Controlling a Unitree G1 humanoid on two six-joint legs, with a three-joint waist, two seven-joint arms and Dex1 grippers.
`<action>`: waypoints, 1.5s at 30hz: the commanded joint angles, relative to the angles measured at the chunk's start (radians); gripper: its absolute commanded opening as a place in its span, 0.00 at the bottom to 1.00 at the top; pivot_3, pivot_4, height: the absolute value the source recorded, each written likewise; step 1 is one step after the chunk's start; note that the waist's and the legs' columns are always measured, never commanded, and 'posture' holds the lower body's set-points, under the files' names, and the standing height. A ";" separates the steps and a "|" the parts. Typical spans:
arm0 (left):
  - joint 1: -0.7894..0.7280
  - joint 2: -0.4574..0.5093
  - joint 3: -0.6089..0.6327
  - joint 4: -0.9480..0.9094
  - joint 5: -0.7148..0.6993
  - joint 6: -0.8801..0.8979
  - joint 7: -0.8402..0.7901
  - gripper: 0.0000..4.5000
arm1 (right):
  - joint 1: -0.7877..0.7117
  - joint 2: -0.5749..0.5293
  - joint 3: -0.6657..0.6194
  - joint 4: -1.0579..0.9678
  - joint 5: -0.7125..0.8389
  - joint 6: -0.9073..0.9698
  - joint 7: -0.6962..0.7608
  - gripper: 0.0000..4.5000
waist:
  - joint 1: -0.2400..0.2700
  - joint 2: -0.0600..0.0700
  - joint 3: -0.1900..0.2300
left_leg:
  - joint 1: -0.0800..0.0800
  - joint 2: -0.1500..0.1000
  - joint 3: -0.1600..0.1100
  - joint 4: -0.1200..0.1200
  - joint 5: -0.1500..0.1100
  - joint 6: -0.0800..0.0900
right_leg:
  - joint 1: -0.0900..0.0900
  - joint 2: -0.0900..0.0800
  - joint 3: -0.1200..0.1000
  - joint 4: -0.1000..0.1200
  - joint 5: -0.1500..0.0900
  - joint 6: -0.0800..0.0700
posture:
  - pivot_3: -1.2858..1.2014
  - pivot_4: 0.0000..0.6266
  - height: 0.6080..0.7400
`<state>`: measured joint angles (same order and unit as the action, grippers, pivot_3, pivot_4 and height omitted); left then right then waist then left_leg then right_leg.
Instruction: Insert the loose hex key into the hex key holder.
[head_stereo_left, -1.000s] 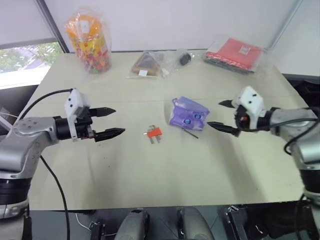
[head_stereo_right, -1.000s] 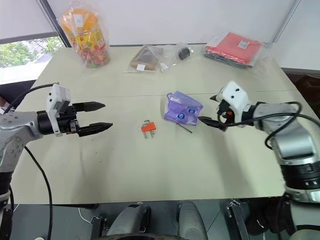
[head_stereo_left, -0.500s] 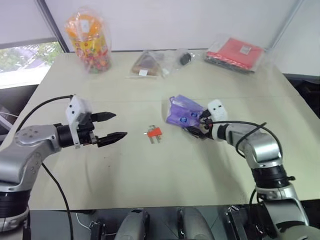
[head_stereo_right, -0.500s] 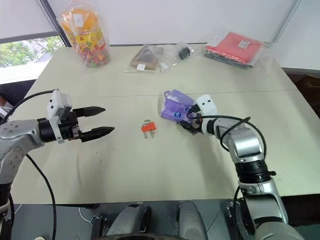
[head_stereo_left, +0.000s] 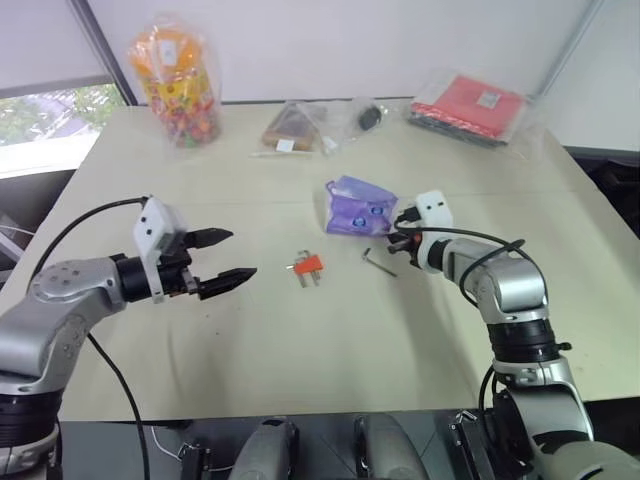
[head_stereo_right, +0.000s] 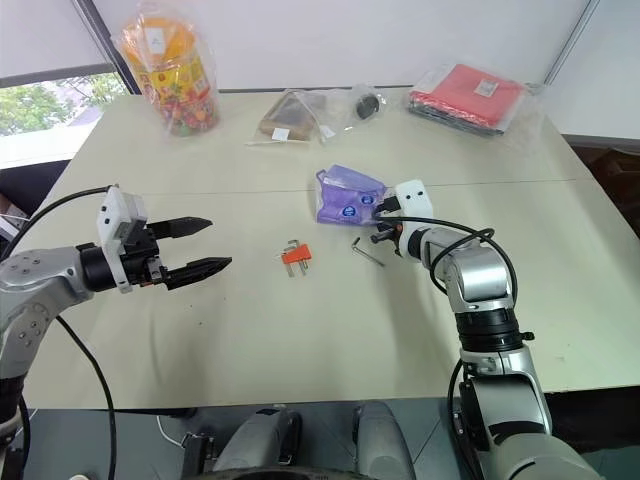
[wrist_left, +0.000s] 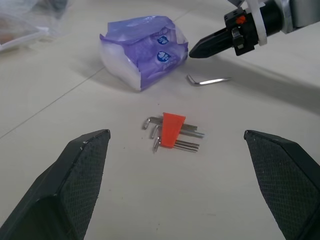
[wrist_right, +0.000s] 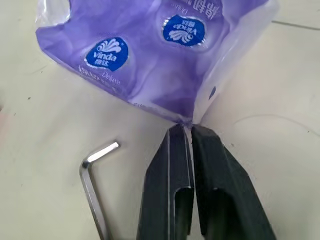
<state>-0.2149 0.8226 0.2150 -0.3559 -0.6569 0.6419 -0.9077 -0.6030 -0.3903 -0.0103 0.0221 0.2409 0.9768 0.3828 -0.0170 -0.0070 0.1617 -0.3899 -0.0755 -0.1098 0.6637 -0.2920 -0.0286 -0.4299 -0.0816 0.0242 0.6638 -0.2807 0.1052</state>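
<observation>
- Right claw (wrist_right: 187, 131): fingers pressed together, pinching a corner of the clear wrapper of the purple tissue pack (head_stereo_left: 358, 207); tips seen low over the table (head_stereo_left: 300, 350), pointing toward the pack.
- Left claw (head_stereo_left: 228, 258): fingers spread wide, nothing between them; held above the table to the left of the hex key holder, pointing toward it.
- Loose hex key (head_stereo_left: 377, 262): thin grey L-shaped rod, lying flat and bare on the table, just beside the right claw and close in front of the tissue pack; touched by neither claw.
- Hex key holder (head_stereo_left: 307, 266): small red-orange block with short grey keys protruding from it, lying flat near the table's middle, between the two claws, apart from the loose key.
- Purple tissue pack: soft packet with round blue labels, resting behind the loose key.
- Far edge of table: bag of colourful sweets (head_stereo_left: 178, 75) at left, clear bag with brown contents (head_stereo_left: 296, 130), small dark item in clear wrap (head_stereo_left: 371, 117), flat red packet in clear plastic (head_stereo_left: 472, 106) at right.
</observation>
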 joint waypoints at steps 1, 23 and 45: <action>-0.011 0.001 0.007 -0.021 0.007 -0.022 0.003 1.00 | -0.013 0.014 -0.032 -0.058 0.028 0.026 -0.006 0.01 | -0.001 0.000 0.000 | 0.000 0.000 0.000 0.000 0.000 0.000 | 0.000 0.000 0.000 0.000 0.000 0.000 | 0.52 0.24 1.00; -0.020 -0.014 -0.005 -0.016 0.024 -0.029 -0.001 1.00 | -0.100 0.027 -0.017 -0.058 0.012 -0.043 -0.045 0.89 | -0.001 0.000 0.000 | 0.000 0.000 0.000 0.000 0.000 0.000 | 0.000 0.000 0.000 0.000 0.000 0.000 | 0.52 0.24 1.00; 0.014 -0.025 0.005 -0.058 0.033 -0.038 0.038 1.00 | -0.153 0.124 0.028 0.237 -0.111 -0.206 -0.131 0.23 | -0.003 0.000 0.000 | 0.000 0.000 0.000 0.000 0.000 0.000 | 0.000 0.000 0.000 0.000 0.000 0.000 | 0.52 0.24 1.00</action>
<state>-0.1952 0.8004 0.2017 -0.3947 -0.6221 0.6218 -0.8718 -0.7424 -0.2719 0.0145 0.2728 0.1319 0.7773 0.2443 -0.0204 -0.0067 0.1618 -0.3898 -0.0755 -0.1099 0.6633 -0.2917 -0.0291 -0.4302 -0.0813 0.0242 0.6641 -0.2807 0.1052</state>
